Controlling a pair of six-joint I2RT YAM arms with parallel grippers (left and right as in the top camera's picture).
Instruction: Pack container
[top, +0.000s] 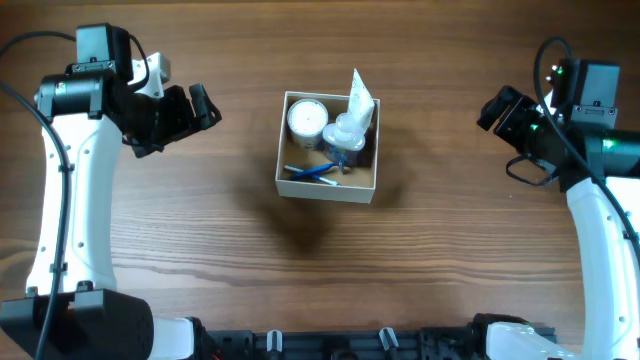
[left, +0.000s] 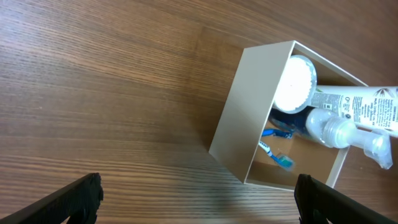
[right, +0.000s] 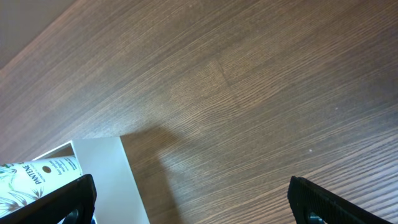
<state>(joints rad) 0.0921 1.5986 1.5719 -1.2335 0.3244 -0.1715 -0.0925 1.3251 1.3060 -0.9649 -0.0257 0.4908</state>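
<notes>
step: packing looks done or nearly; no loose items visible on the brown wood-grain table (top: 200, 240), so you are likely at retreat/finish.
container: square shallow white-walled cardboard box with tan inside (top: 327, 187), table centre, holding a round white-lidded jar (top: 306, 119), a clear pump bottle (top: 349, 133), a white squeeze tube (top: 361, 93) leaning out at 1 o'clock, and a blue toothbrush (top: 312, 172).
left gripper (top: 200, 108): fingers apart, empty; box at its 3 o'clock, well apart.
right gripper (top: 497, 110): fingers apart, empty; box at its 9 o'clock, well apart.
next: check the leaning tube; if fine, keep both arms clear.
</notes>
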